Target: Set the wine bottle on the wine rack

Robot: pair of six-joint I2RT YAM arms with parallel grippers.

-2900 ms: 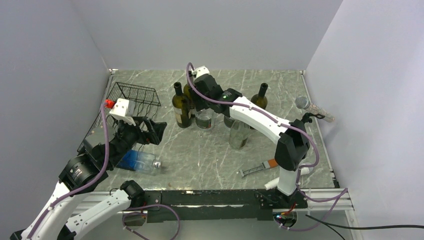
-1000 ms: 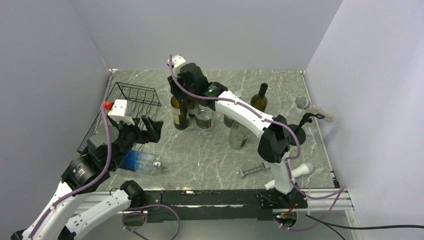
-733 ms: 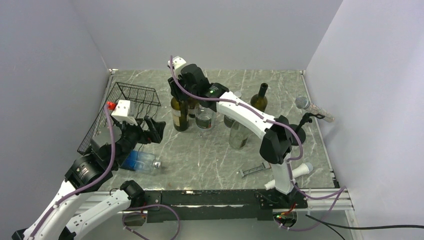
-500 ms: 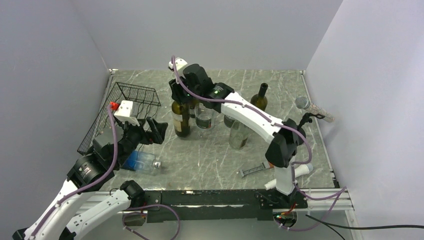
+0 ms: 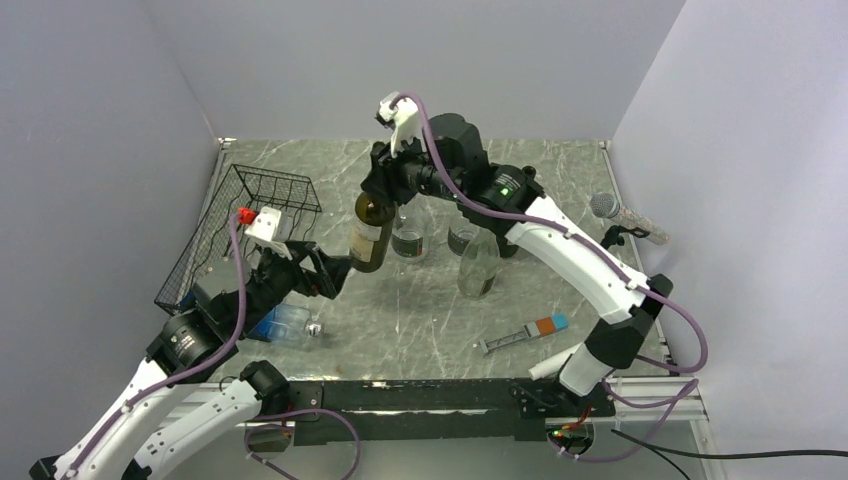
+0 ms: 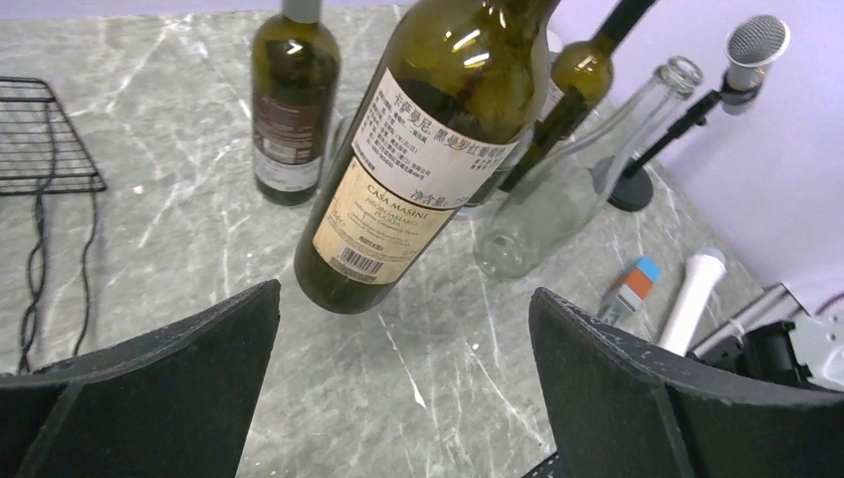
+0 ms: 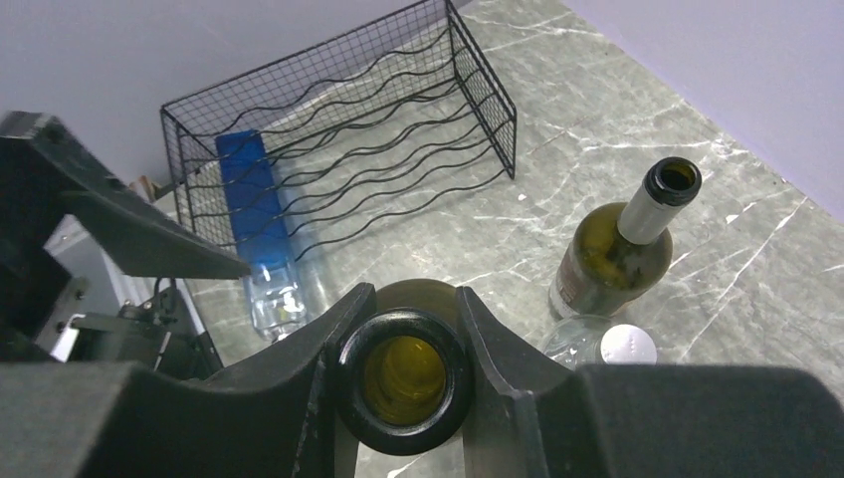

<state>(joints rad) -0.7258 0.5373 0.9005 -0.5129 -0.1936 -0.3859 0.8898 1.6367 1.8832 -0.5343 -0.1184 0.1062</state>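
A dark green wine bottle [image 5: 369,236] with a cream label hangs tilted above the table. My right gripper [image 5: 384,190] is shut on its neck; in the right wrist view the fingers [image 7: 328,349] clasp the open mouth [image 7: 403,379]. In the left wrist view the bottle [image 6: 418,159] slants in from the top, its base just ahead of my open, empty left gripper [image 6: 403,329]. That gripper [image 5: 335,277] sits below and left of the bottle's base. The black wire wine rack [image 5: 252,212] leans at the far left wall and also shows in the right wrist view [image 7: 338,119].
A plastic bottle with a blue label [image 5: 283,321] lies by the rack. A second wine bottle [image 6: 290,100], a clear glass bottle [image 5: 478,265] and glass jars [image 5: 410,241] stand mid-table. A microphone [image 5: 606,208], a scraper [image 5: 525,335] and a white tube [image 6: 691,301] are on the right.
My right gripper has lifted the wine bottle off the table, tilted it and carried it forward and right. My left gripper has moved right toward the bottle's base, still open.
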